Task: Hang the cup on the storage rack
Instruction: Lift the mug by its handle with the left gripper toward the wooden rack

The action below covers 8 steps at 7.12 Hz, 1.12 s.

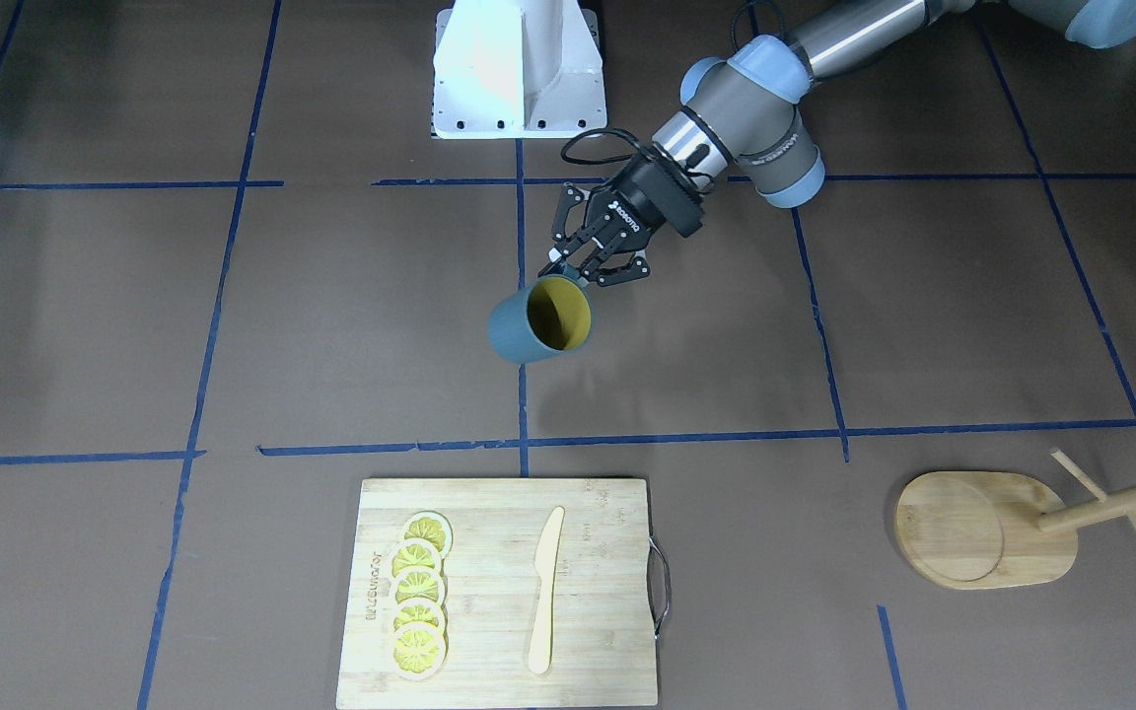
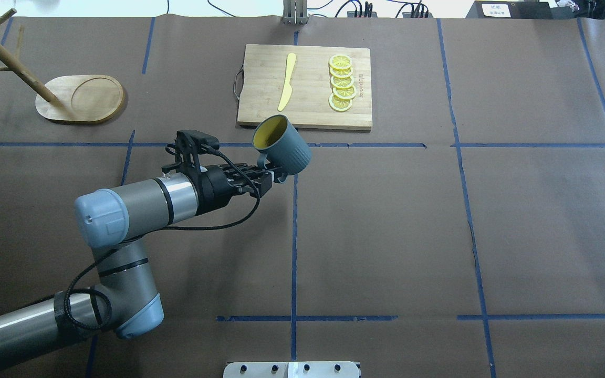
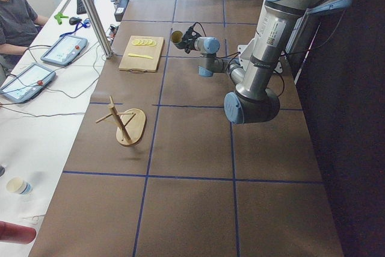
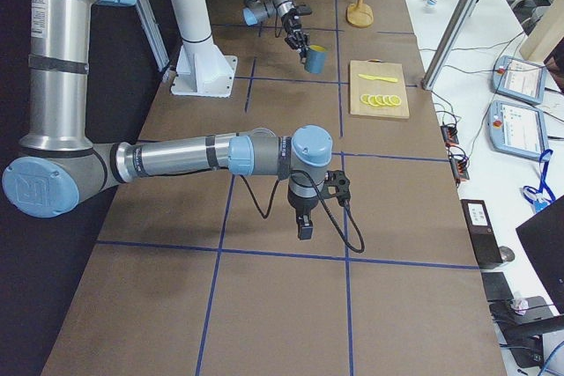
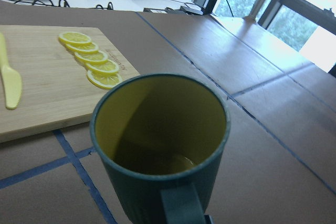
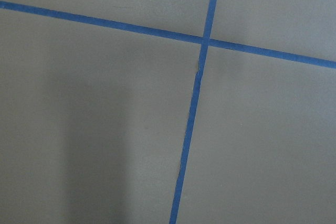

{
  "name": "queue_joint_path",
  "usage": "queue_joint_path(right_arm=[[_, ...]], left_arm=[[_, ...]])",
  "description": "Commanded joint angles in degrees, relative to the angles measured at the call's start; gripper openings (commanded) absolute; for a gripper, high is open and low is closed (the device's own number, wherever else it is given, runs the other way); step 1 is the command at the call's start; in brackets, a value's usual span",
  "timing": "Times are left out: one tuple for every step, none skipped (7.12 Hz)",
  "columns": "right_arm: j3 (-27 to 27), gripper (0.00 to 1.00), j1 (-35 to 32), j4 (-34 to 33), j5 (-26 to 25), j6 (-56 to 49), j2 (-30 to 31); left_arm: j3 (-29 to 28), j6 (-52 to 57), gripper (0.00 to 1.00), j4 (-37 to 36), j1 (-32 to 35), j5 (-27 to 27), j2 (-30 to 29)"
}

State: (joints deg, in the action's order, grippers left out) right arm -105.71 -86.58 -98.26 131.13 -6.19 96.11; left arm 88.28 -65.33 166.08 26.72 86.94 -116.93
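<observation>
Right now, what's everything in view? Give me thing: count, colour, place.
cup: 1, blue-grey with yellow inside, held tilted above the table, near the cutting board
storage rack: 1, light bamboo, far corner on the robot's left, pegs bare
cutting board: 1, light wood with a metal handle, far side of the table
lemon slices: 5, yellow, overlapping row on the board
knife: 1, pale yellow, flat on the board beside the slices
table: 1, brown cover with a blue tape grid
person: 1, seated at the side desk
left gripper: 1, black, shut on the cup's handle
right gripper: 1, black, over bare table; can't tell if it's open or shut
</observation>
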Motion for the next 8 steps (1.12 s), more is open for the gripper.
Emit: queue_joint_path(right_arm=[[0.2,1.00,0.0,0.0,0.1,0.1,-0.4],[0.9,1.00,0.0,0.0,0.1,0.1,-0.4],[1.5,1.00,0.0,0.0,0.1,0.1,-0.8],[1.5,1.00,0.0,0.0,0.1,0.1,-1.2],[1.4,1.00,0.0,0.0,0.2,0.1,-1.2],[1.5,1.00,0.0,0.0,0.2,0.1,-1.2],[1.5,1.00,0.0,0.0,0.3,0.1,-1.2],[1.5,1.00,0.0,0.0,0.7,0.1,-1.2]], left_arm=[[0.1,-24.9,0.00,5.5,5.9,0.9,0.7],[0.1,-30.9,0.00,5.7,9.8,3.4,0.7],[0.1,-38.0,0.00,5.7,13.5,5.2,0.8],[0.0,-47.3,0.00,5.7,16.6,5.7,0.9],[-0.1,-56.0,0.00,5.7,18.3,5.7,0.9],[-0.1,-66.1,0.00,5.8,19.9,5.6,0.9],[-0.1,-76.1,0.00,6.5,22.7,5.6,1.1],[-0.6,-82.6,0.00,8.4,25.4,5.6,2.5]])
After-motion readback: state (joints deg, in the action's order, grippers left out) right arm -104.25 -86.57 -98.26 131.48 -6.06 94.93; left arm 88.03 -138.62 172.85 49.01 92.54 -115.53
